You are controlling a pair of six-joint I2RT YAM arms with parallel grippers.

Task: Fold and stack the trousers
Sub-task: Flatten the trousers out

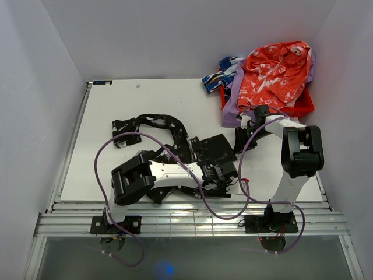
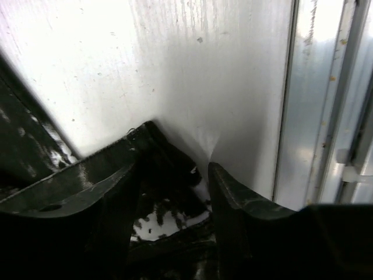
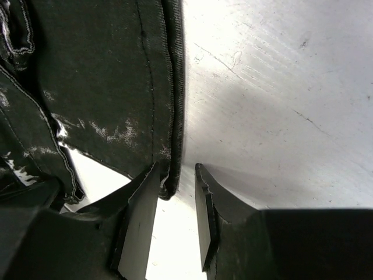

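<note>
Trousers (image 1: 213,149): soft black fabric, irregular white splatter blotches all over. Unfolded and crumpled on the white table (image 1: 116,105), spread from left of centre to right of centre and down toward the near edge. Narrow twisted band arching from a blotched end at left-centre up and over toward the middle; probably one leg, too bunched to be sure. Flatter, nearly plain black panel right of centre. Remaining bulk heaped toward the near edge, partly hidden. Left wrist view: rounded fold of cloth on the table, bright white blotch beside it. Right wrist view: straight stitched hem lying flat, seams parallel, faint white smears.
</note>
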